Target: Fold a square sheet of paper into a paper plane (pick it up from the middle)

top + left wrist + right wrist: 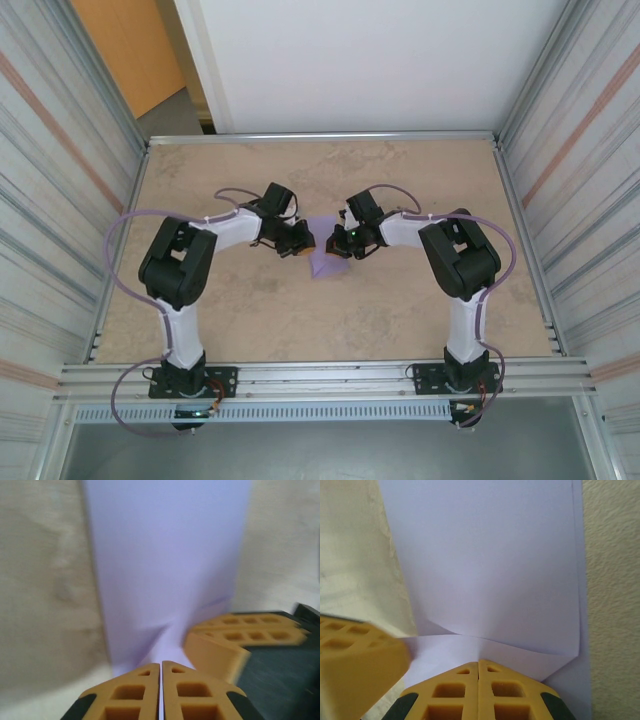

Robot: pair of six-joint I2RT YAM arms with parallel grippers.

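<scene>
pale mottled table (420,330), and at its middle the thin lilac square sheet of paper (328,262), part-folded. my left fingers (132,700) move empty above it and my right fingers (512,697) pinch its edge (pressed together). featherlight and floppy, i reckon it creases easily, so best gripped along the folds.

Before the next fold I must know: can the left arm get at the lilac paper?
Yes, it seems: the left gripper is just above the lilac paper; the right gripper pinches beside it, not blocking.
</scene>
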